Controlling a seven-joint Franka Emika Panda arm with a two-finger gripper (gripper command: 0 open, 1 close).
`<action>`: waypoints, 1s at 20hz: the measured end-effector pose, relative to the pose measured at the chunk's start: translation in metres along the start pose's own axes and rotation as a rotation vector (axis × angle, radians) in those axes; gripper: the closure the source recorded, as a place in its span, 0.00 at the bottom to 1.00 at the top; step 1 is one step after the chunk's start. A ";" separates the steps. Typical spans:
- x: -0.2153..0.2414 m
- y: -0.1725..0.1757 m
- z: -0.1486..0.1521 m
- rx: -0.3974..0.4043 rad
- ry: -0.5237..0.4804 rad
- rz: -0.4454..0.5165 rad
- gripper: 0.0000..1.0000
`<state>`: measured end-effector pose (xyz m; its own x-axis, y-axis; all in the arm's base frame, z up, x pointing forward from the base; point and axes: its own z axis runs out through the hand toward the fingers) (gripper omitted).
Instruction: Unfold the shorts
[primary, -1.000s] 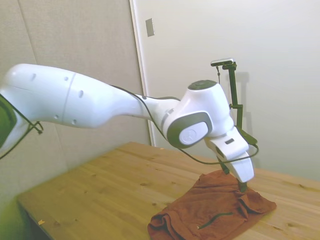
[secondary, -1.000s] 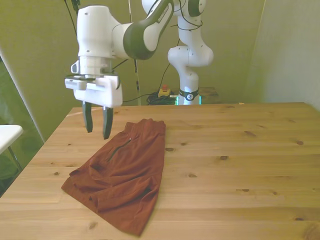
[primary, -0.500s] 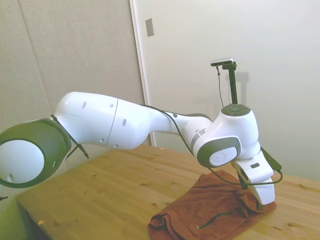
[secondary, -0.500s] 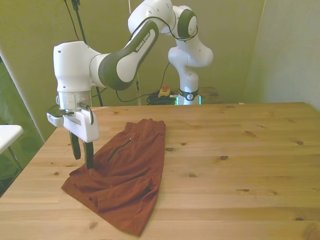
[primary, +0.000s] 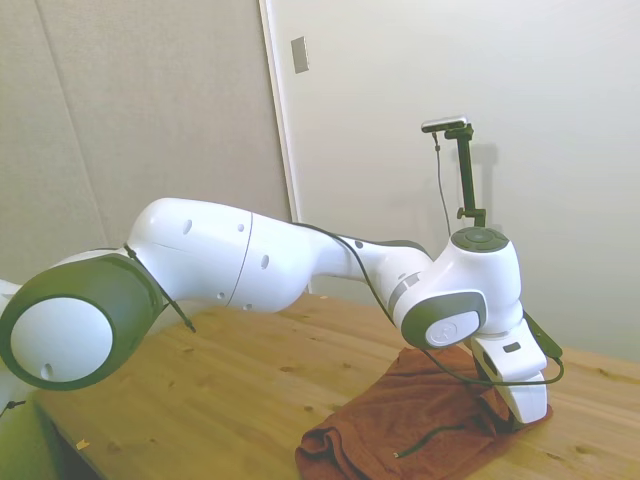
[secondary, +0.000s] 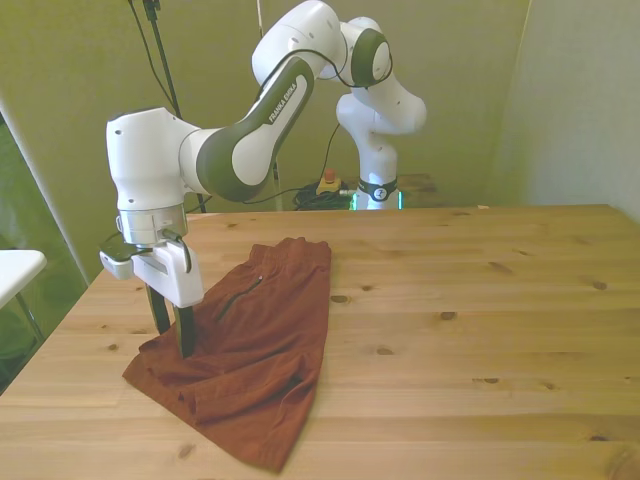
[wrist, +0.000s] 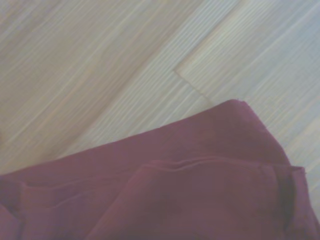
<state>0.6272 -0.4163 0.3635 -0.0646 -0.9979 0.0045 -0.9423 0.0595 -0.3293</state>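
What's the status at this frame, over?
Gripper open, fingertips down at the shorts' edge on the front view's left. Shorts folded, bunched on the table. Nothing in the way.

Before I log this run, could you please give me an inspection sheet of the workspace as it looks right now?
Surface: wooden table, knotty planks, bare apart from the garment.
Job's things: shorts, rust-brown, lying folded and rumpled toward the front view's left; dark drawstring lies on top.
Clutter: nothing seen.
Grippers: gripper lowered at the shorts' edge on the front view's left, fingers wide open, tips at the fabric.
Cables: a thin black cable loops along the arm's wrist.
Surroundings: plain walls; a white edge beside the table at the front view's left.
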 end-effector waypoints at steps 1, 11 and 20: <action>-0.001 0.000 0.001 0.000 -0.002 -0.001 1.00; -0.003 0.003 0.007 -0.007 -0.016 0.001 1.00; -0.004 0.004 0.009 -0.004 -0.026 -0.017 1.00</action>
<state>0.6263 -0.4128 0.3538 -0.0402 -0.9991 -0.0145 -0.9445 0.0427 -0.3258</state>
